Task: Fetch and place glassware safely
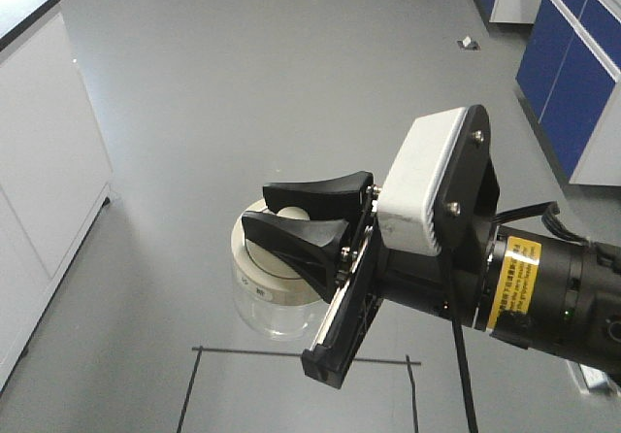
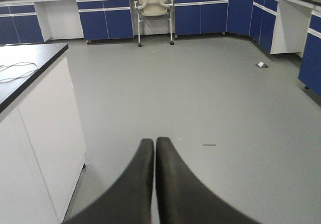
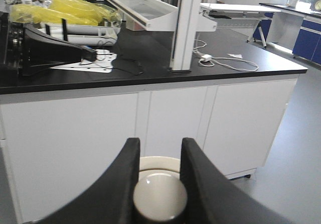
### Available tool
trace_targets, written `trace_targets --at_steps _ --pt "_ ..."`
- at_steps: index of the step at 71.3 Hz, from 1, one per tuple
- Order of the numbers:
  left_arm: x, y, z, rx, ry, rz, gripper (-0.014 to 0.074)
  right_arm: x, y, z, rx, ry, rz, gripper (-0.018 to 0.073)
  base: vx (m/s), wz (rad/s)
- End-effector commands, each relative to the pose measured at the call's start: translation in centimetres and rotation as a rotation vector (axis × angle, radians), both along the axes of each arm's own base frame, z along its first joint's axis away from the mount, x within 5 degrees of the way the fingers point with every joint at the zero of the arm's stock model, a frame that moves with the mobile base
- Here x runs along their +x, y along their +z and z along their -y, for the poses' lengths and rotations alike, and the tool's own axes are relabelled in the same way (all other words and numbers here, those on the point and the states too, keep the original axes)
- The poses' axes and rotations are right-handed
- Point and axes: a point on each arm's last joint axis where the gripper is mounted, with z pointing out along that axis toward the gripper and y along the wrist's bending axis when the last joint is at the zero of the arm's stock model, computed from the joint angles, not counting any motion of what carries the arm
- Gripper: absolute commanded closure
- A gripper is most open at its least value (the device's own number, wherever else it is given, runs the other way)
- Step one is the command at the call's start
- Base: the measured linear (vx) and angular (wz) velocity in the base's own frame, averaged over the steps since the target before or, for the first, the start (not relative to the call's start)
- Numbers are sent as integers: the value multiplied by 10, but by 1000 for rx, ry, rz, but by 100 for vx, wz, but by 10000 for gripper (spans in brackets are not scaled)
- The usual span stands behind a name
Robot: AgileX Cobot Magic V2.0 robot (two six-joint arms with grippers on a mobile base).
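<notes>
Grey floor (image 1: 291, 83) fills most of the front view, with a white bench (image 1: 39, 161) along the left edge. Our right gripper (image 1: 257, 208) reaches in from the lower right. Low centre in the left wrist view, our left gripper (image 2: 154, 142) is closed, fingers touching, holding nothing. At the front view's centre hangs the glass jar (image 1: 267, 307) under its cream lid (image 1: 254, 268), the right gripper's fingers clamped on the lid's knob (image 3: 159, 198).

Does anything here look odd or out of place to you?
Yes: the right claw holds the glass jar seemingly only by its lid knob, hanging over bare floor. A small stray object also lies on the floor near the blue cabinets.
</notes>
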Motion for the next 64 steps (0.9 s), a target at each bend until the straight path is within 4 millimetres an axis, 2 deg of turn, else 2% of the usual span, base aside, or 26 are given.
trace_targets --at_steps 1,64 --pt "1 14 1 -21 -13 84 603 -6 22 1 94 31 35 563 48 3" --pt "1 14 1 -21 -13 83 603 -5 21 1 87 23 33 563 46 -3"
